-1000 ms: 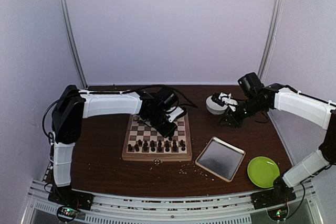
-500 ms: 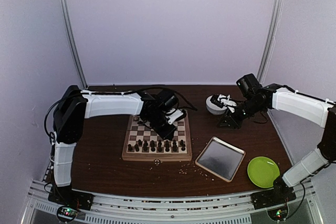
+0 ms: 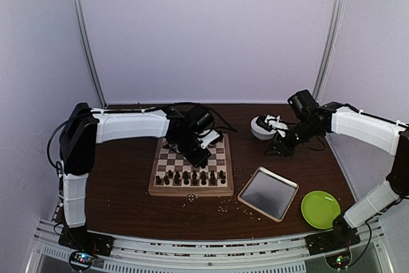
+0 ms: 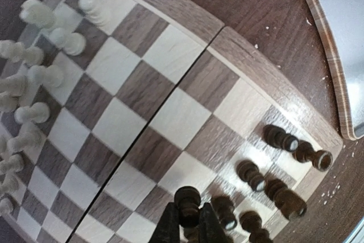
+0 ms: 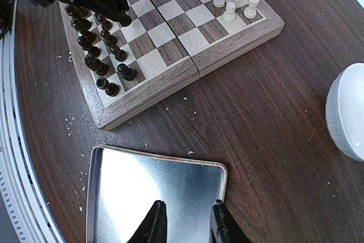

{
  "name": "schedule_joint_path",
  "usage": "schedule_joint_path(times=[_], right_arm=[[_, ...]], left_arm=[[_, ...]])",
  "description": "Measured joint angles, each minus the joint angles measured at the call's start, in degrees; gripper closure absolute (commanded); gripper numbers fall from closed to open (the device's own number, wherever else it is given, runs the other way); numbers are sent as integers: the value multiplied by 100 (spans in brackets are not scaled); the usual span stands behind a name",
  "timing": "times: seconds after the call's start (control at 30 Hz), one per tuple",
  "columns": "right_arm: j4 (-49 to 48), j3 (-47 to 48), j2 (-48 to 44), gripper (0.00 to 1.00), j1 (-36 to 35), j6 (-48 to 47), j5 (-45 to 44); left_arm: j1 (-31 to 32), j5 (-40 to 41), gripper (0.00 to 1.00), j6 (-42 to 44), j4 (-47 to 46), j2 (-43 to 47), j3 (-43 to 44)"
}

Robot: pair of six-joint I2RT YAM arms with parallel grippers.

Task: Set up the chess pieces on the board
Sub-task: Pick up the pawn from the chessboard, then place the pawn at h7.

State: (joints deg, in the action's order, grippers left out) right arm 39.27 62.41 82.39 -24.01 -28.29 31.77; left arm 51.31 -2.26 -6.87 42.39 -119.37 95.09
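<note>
My left gripper (image 4: 187, 223), pinching a dark piece (image 4: 187, 198), has drifted left over the board (image 4: 170, 112), unplaced; right gripper (image 5: 186, 223) gapes empty.

the left arm (image 3: 128, 126) and right arm (image 3: 367, 126) are formed of white shells and black joints; black cabling (image 3: 192, 106) is fitted.

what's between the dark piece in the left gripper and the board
Nothing visible: the left gripper holds the dark piece over the board, though other dark pieces stand close beside it.
</note>
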Motion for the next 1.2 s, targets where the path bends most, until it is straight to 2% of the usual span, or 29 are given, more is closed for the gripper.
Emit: schedule_joint_path(times=[0.3, 0.43, 0.63, 1.2], right_arm=[[35, 2, 2, 73, 0, -2, 44], [37, 2, 9, 74, 0, -2, 63], [39, 2, 103, 73, 0, -2, 127], [52, 13, 229, 74, 0, -7, 160]], left_arm=[[-815, 345, 95, 20, 151, 1917, -1480], [-1060, 411, 95, 39, 208, 2378, -2131], [-1200, 289, 95, 61, 251, 2490, -2741], [-1200, -57, 95, 101, -39, 2140, -2769]])
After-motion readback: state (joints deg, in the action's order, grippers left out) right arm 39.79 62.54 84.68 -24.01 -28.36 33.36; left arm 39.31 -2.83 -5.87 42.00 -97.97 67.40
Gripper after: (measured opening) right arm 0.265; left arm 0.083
